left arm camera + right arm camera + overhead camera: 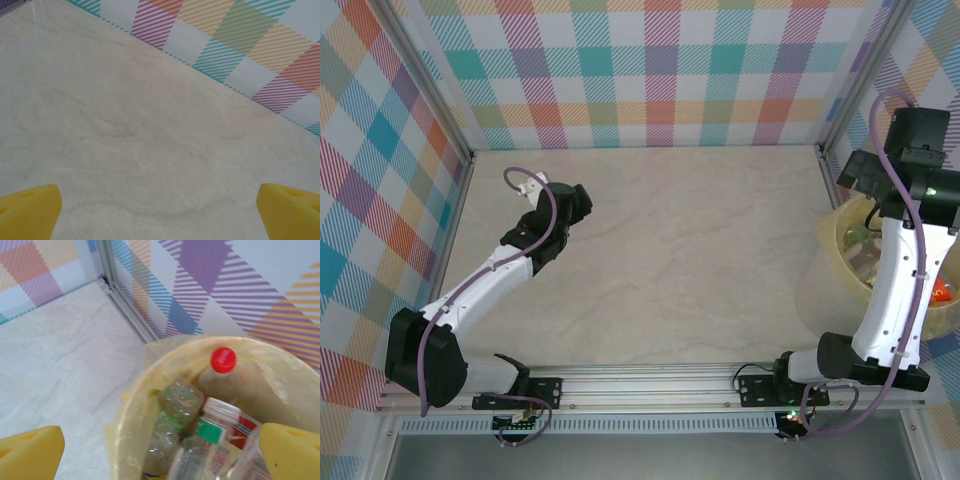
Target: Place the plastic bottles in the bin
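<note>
The bin [131, 412], a round pale-yellow translucent tub, stands at the table's right edge [840, 240]. Several plastic bottles lie inside it: one with a red cap [223, 360], one with a white cap and a green band [218, 415], and a crumpled one with a green label [179, 402]. My right gripper [160, 455] hangs open just above the bin's mouth, with nothing between its yellow fingertips [30, 452]. My left gripper [160, 212] is open over bare table at the left [576, 205], far from the bin, its yellow fingertips [290, 212] wide apart.
Checkered walls close the table in at the back and both sides. A metal corner post [125, 295] stands just behind the bin. An aluminium rail [650, 385] carrying both arm bases runs along the near edge. Pale marble tabletop [700, 250] stretches between the arms.
</note>
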